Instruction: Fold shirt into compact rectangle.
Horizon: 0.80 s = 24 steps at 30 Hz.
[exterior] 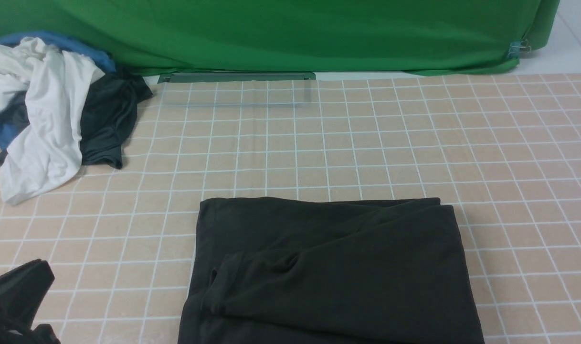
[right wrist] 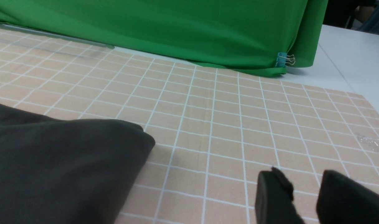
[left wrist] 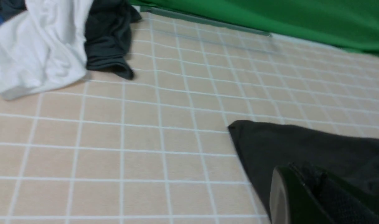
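Four tidy edges — shirt amid open checked cloth.

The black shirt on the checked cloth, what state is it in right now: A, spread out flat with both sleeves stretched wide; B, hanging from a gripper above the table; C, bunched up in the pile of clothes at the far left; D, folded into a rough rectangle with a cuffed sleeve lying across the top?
D: the black shirt lies as a rough rectangle with a cuffed sleeve folded across it, and neither gripper holds it.
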Each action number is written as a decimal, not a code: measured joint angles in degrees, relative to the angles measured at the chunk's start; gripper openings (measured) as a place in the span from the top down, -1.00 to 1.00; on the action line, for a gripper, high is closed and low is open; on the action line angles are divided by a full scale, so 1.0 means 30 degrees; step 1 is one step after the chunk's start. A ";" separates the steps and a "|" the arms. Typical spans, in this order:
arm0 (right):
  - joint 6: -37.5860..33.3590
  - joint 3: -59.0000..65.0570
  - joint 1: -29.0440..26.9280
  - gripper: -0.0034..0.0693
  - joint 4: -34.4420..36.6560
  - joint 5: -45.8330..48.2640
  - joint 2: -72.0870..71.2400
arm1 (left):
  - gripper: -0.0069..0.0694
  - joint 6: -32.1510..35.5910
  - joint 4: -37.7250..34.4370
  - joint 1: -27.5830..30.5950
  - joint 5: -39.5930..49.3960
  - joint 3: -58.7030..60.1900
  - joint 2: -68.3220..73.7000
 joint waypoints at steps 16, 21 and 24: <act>0.0000 0.0000 0.0000 0.25 0.0000 0.0000 0.0000 | 0.78 -0.5179 0.3908 -0.1381 -0.5853 0.4790 -0.4140; -0.0016 0.0000 0.0000 0.25 0.0000 0.0015 0.0000 | 0.78 -0.6769 0.4452 -0.1710 -0.4942 0.4947 -0.4675; -0.0016 0.0000 0.0000 0.24 0.0000 0.0000 0.0000 | 0.78 -0.7066 0.4518 -0.1329 -0.4521 0.4947 -0.4686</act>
